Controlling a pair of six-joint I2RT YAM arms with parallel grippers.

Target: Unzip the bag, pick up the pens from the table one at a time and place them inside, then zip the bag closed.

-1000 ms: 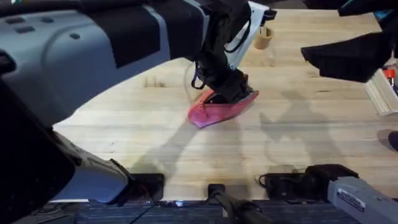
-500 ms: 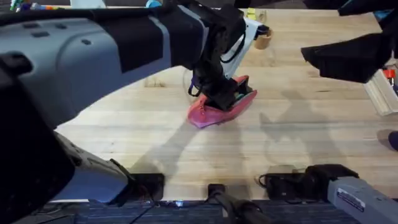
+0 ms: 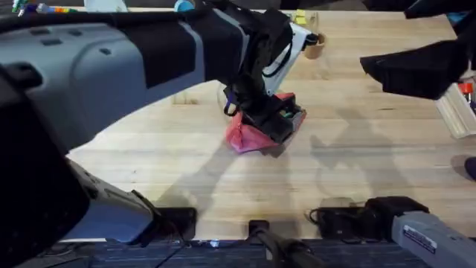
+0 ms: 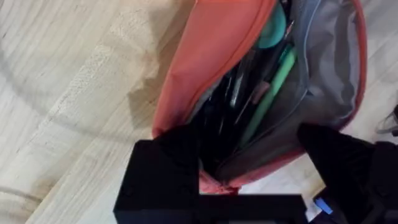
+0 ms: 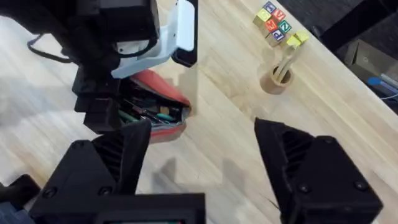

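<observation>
left pincer: our left pincer [image 4: 249, 180] sits right at the bag's open mouth; its two black fingers [image 4: 163, 180] are spread wide, one on each side of the opening, gripping nothing that we can see.
right pincer: our right pincer [image 5: 205, 162] hangs high and well away from the bag, fingers parted and empty; we judge it is waiting its turn.
bag: one pink bag [image 3: 253, 134] lies on the surface [image 3: 357, 179] directly under the left pincer; it is unzipped, the grey lining showing just beyond the fingers, and we take it that the mouth is kept open for dropping pens in.
pens: several dark and green pens [image 4: 249, 93] lie lengthwise inside the bag, just ahead of the left pincer; they overlap too much for us to count; we see none loose on the surface near either pincer.
other things: one small cup with sticks [image 5: 277, 78] and one cluster of lettered blocks [image 5: 275, 18] stand far beyond the right pincer.
stage: we judge that zipping remains.
</observation>
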